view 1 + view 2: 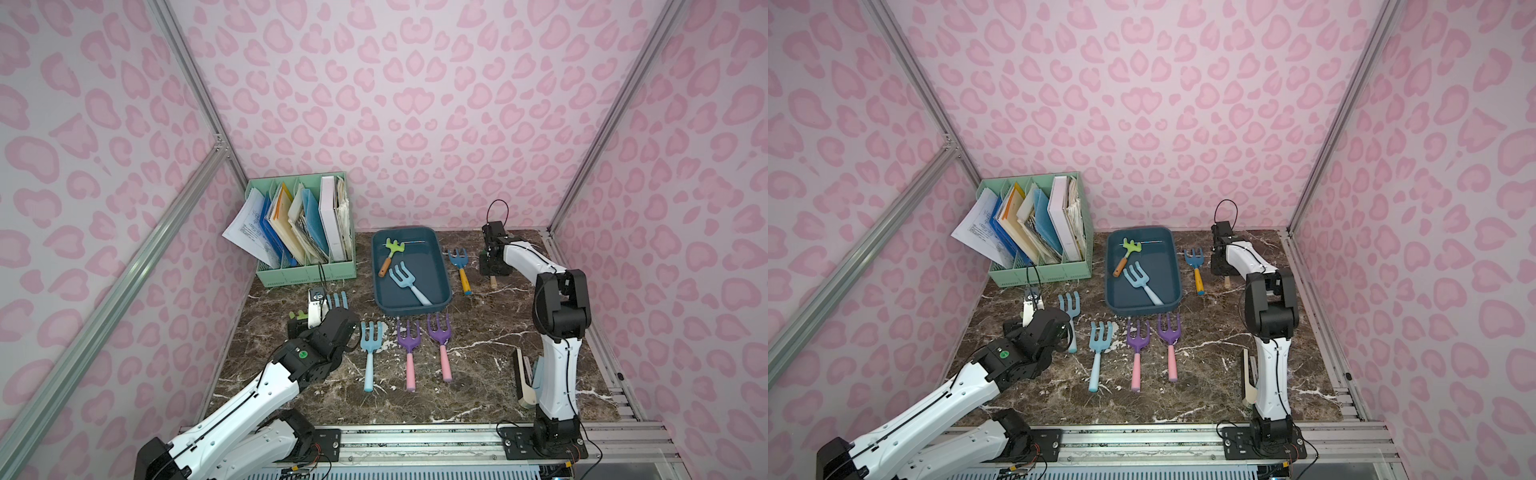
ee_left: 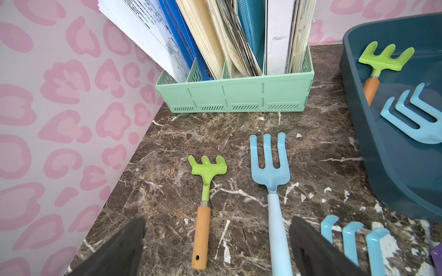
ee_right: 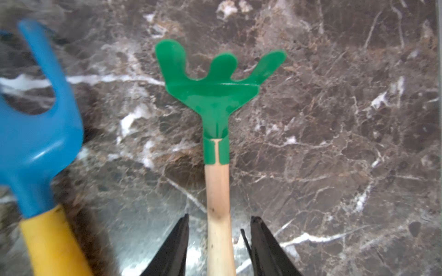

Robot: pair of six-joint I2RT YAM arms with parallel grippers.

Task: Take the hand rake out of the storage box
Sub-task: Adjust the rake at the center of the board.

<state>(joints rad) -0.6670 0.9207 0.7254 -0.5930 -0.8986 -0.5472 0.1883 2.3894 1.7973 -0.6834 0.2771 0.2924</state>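
Right fingers [image 3: 172, 251] spread, straddling the hand rake [image 3: 216, 95] handle without contact. Left fingers [image 2: 114, 251] spread. Rake likely light and rigid; grip the wooden handle mid-length.

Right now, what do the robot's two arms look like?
The left arm and right arm have smooth white shells with black joints and black bases. A thin black cable runs along each, looping above the right wrist. The left one carries a small round green sticker. The fingers are black and pointed.
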